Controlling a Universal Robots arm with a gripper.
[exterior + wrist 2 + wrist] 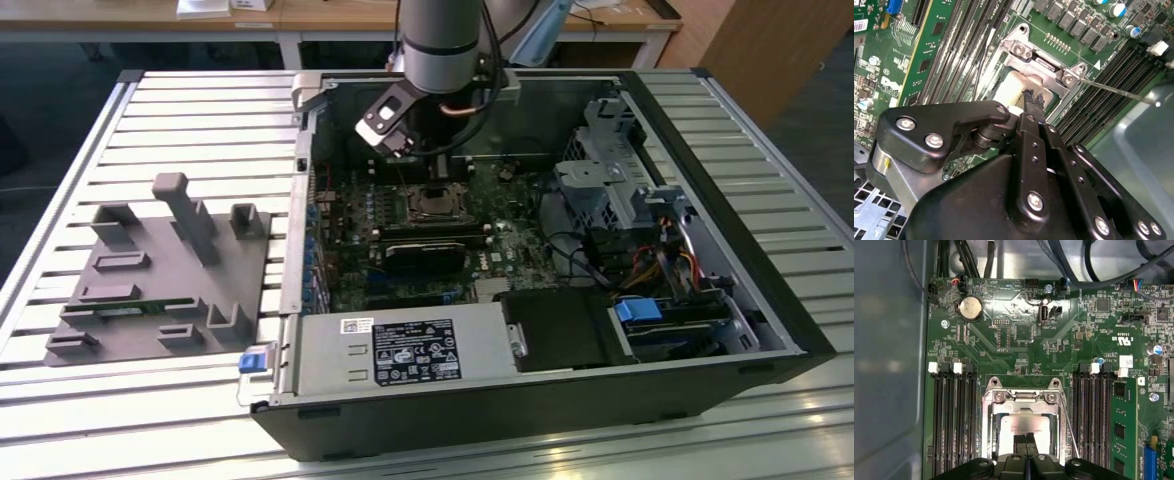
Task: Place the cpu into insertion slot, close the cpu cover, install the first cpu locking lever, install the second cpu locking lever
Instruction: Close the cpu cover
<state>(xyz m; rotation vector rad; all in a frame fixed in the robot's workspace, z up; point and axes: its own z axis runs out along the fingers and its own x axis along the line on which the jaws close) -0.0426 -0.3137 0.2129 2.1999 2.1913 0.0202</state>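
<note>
Both jaws are pinched together, empty, their tips low over the cpu (pixel 1011 424) on the motherboard (pixel 1019 340)

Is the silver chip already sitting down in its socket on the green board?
Yes, in the first wrist view the cpu lies flat and low, framed all round by the cpu cover.
</note>
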